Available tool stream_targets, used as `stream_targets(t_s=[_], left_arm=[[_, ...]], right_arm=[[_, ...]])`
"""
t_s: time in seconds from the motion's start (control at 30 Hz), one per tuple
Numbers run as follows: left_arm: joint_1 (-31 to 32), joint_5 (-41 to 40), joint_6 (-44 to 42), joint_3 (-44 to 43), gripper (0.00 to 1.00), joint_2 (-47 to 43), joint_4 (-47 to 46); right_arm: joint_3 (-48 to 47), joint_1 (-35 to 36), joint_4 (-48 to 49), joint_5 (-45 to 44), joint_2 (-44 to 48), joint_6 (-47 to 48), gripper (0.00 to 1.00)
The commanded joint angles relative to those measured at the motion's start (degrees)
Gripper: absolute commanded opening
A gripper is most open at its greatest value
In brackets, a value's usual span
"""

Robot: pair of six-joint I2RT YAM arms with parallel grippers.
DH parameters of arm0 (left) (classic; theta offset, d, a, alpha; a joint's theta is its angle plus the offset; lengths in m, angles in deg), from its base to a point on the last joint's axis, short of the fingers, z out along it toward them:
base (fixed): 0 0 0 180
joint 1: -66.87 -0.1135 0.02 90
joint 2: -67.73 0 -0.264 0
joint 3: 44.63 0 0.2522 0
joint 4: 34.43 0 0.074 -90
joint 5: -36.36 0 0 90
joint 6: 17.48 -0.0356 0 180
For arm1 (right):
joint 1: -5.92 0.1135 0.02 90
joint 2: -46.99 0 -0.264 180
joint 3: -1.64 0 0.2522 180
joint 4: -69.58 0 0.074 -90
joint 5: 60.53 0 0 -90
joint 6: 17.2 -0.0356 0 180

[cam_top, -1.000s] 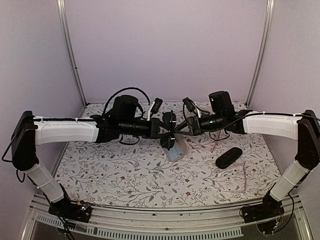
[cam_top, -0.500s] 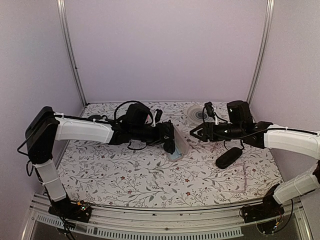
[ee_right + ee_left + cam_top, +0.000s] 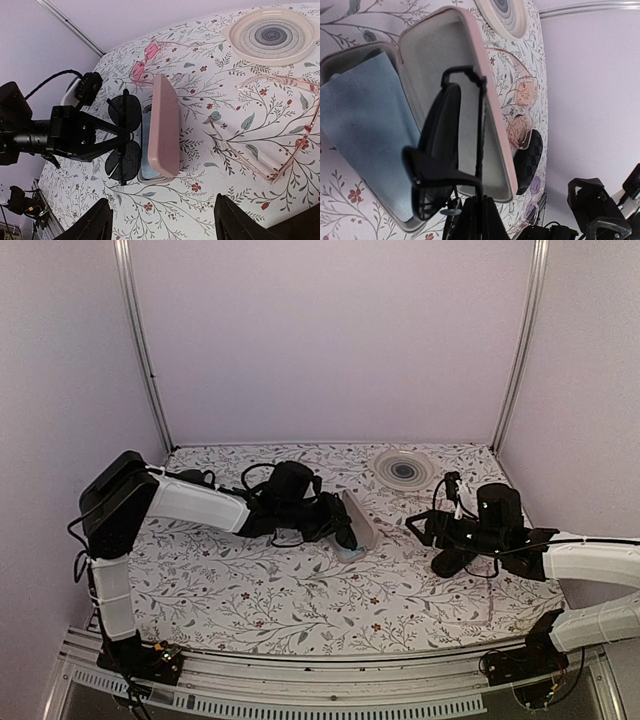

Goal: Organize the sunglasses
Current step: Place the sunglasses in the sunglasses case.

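The left fingers (image 3: 487, 222) are closed on a slim black bar of the sunglasses (image 3: 440, 145), holding the dark lenses in front of the open case (image 3: 487, 100), whose pink-rimmed lid stands raised. A blue cloth (image 3: 365, 125) lies in the case's base. Beyond the lid, pink glasses (image 3: 522, 107) and a black case (image 3: 529, 157) rest on the worktop (image 3: 340, 200), with a ringed plate (image 3: 507, 12) near its edge.

Left arm (image 3: 195, 505) stretched forward, left end effector (image 3: 343, 528) clamped; right end effector (image 3: 415, 528) spread wide.
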Motion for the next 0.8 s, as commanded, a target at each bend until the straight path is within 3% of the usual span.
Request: stream_targets(t_s=[0.0, 0.77], left_arm=[[-1.11, -0.85, 3.81, -1.20, 0.00, 3.69, -5.81], [-3.12, 1.29, 4.53, -3.43, 0.00, 11.68, -12.47]], right_arm=[[0.46, -0.38, 5.03, -0.38, 0.06, 0.08, 0.72], [0.44, -2.98, 6.44, 4.09, -2.59, -0.36, 0.72]])
